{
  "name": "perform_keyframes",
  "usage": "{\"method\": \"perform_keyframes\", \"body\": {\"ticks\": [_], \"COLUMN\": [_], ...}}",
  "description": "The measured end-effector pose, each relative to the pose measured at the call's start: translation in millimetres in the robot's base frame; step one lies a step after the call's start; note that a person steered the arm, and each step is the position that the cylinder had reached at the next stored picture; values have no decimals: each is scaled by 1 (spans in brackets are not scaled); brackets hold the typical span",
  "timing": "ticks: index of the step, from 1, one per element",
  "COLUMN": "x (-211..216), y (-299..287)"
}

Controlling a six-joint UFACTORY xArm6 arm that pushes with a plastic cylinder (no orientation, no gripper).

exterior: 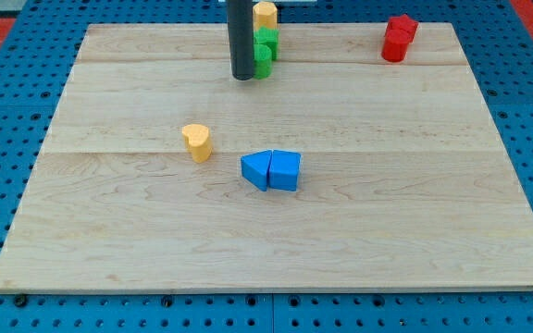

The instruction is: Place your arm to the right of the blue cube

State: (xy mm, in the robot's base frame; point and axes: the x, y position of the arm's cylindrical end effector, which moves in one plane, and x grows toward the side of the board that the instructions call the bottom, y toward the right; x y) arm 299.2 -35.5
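Blue cube [285, 171] lying near, right side unoccupied.
Hovering far off beside green block [265, 51]: my tip [242, 78], gripping nothing; approach remaining.

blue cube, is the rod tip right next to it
No, my tip sits near the view's top beside the green block, far from the blue cube.
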Motion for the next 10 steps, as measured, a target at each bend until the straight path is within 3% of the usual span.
{"method": "perform_keyframes", "body": {"ticks": [3, 4, 8, 9, 10], "x": [-4, 27, 29, 29, 65], "y": [-6, -4, -3, 10, 55]}}
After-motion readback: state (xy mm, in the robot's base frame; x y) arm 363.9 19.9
